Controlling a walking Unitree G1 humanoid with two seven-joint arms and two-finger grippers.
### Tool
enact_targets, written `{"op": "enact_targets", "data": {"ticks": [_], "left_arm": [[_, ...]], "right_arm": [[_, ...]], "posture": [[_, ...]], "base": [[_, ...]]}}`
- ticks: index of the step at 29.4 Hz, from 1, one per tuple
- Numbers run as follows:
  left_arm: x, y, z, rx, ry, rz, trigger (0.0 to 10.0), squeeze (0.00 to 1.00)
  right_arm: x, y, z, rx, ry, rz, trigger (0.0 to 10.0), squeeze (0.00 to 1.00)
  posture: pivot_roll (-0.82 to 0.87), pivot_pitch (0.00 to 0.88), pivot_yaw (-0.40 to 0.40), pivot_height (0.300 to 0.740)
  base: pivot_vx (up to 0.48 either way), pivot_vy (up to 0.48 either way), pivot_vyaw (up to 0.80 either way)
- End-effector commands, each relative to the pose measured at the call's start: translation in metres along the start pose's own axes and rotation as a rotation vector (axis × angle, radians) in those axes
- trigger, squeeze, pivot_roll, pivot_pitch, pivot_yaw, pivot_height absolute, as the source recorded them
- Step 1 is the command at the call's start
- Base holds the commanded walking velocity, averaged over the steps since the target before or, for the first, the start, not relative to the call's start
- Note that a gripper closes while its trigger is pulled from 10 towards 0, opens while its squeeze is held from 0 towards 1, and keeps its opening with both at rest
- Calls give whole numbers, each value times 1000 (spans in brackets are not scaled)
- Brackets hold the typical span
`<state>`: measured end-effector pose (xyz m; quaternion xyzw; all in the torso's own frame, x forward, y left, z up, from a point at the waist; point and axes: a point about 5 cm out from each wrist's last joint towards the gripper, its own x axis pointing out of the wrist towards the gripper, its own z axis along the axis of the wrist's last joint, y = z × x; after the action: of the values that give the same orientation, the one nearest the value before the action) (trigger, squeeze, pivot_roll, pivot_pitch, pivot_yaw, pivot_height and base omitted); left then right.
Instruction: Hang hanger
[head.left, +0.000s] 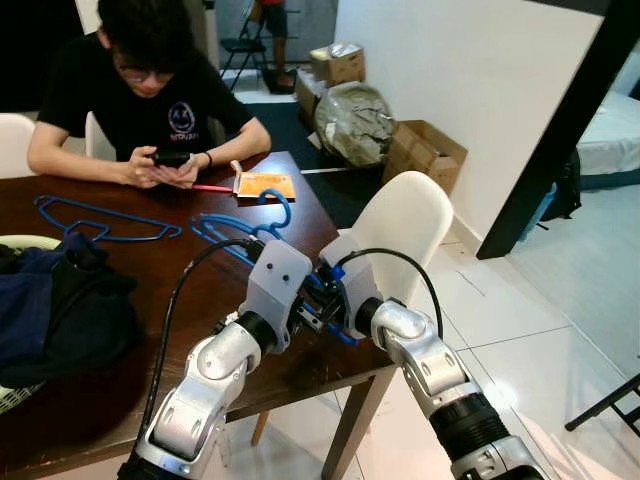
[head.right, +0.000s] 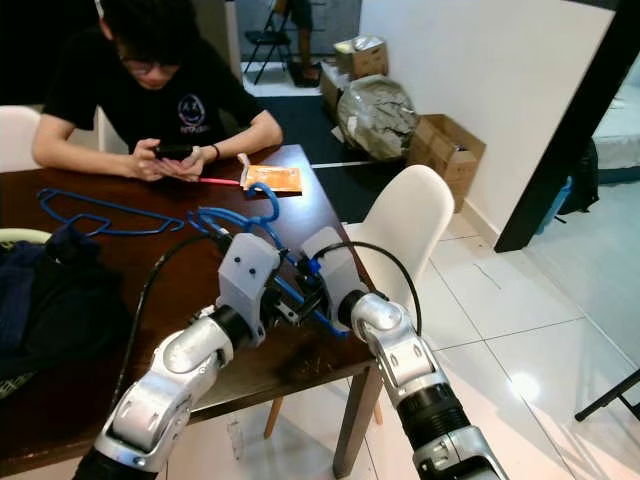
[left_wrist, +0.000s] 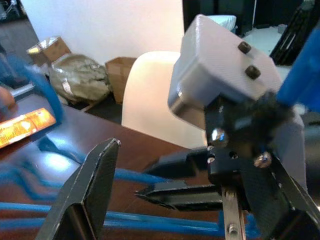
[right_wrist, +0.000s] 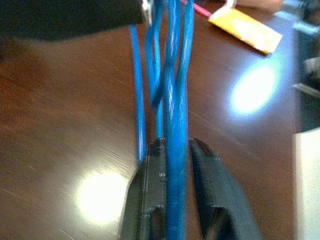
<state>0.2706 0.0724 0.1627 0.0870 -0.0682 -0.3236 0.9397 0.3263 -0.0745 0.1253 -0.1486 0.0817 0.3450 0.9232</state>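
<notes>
A dark brown wooden table (head.left: 150, 290) carries a heap of dark navy clothing (head.left: 55, 305) at its left edge, where a seated person in a black T-shirt (head.left: 140, 95) faces it from the far side. A white moulded plastic chair (head.left: 405, 225) stands at the right edge. Near the tabletop's right front corner, the right gripper (right_wrist: 175, 165) is clamped on a blue plastic hanger (right_wrist: 172, 100), while the left gripper (left_wrist: 125, 185), fingers apart, straddles the same hanger just beside it
</notes>
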Motion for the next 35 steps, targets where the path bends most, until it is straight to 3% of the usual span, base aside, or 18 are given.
{"op": "enact_targets", "data": {"ticks": [1,5,11,12,13,14,15,17,20,21,23,25,26,27,29,32,34,35], "left_arm": [[-3,-13,-6,25,59,-55,10000,0],[-18,-27,-4,-26,109,-159,10000,0],[-28,-33,-6,-24,150,-265,10000,0],[-28,-30,-2,-11,139,-251,10000,0],[-25,-21,5,1,104,-193,10000,0],[-25,-21,5,1,104,-193,10000,0],[-22,-7,15,23,62,-108,10000,0],[-21,24,28,79,9,99,10000,0],[-23,35,31,97,1,171,10000,0],[-29,54,32,119,7,303,10000,0],[-29,54,32,119,7,303,10000,0],[-52,90,25,135,82,583,10000,0],[-52,90,25,135,82,583,10000,0],[-68,104,18,131,137,720,10000,0],[-68,104,18,131,137,720,10000,0],[-101,115,-2,112,254,916,10000,0],[-101,115,-2,112,254,916,10000,0],[-115,114,-10,93,299,989,10000,0]], "right_arm": [[2,9,12,-84,-52,14,10000,1000],[1,20,11,-172,-49,44,10000,1000],[2,22,11,-160,-45,56,10000,957],[2,23,12,-128,-54,72,10000,878],[1,23,15,-82,-72,91,10000,498],[1,23,15,-82,-72,91,10000,498],[0,21,17,-43,-88,100,10000,251],[-1,13,18,7,-105,78,10000,0],[-1,10,18,16,-108,61,10000,0],[0,3,17,28,-99,17,10000,0],[0,3,17,28,-99,17,10000,0],[4,-16,7,40,-35,-110,10000,0],[4,-16,7,40,-35,-110,10000,0],[6,-25,1,49,9,-171,10000,0],[6,-25,1,49,9,-171,10000,0],[10,-39,-16,88,130,-237,10000,0],[10,-39,-16,88,130,-237,10000,0],[11,-42,-25,91,191,-246,10000,0]], "posture": [[82,18,-58,740],[93,22,-65,740],[89,23,-66,740],[91,22,-69,740],[92,25,-68,740],[92,25,-68,740],[93,25,-68,740],[94,25,-69,740],[94,25,-69,740],[98,24,-69,740],[98,24,-69,740],[105,22,-67,740],[105,22,-67,740],[114,23,-65,740],[114,23,-65,740],[131,21,-70,740],[131,21,-70,740],[145,22,-76,740]], "base": [[0,0,0],[0,0,0],[0,0,0],[0,0,0],[0,0,0],[0,0,0],[0,0,0],[0,0,0],[0,0,0],[0,0,0],[0,0,0],[0,0,0],[0,0,0],[0,0,0],[0,0,0],[0,0,0],[0,0,0],[0,0,0]]}}
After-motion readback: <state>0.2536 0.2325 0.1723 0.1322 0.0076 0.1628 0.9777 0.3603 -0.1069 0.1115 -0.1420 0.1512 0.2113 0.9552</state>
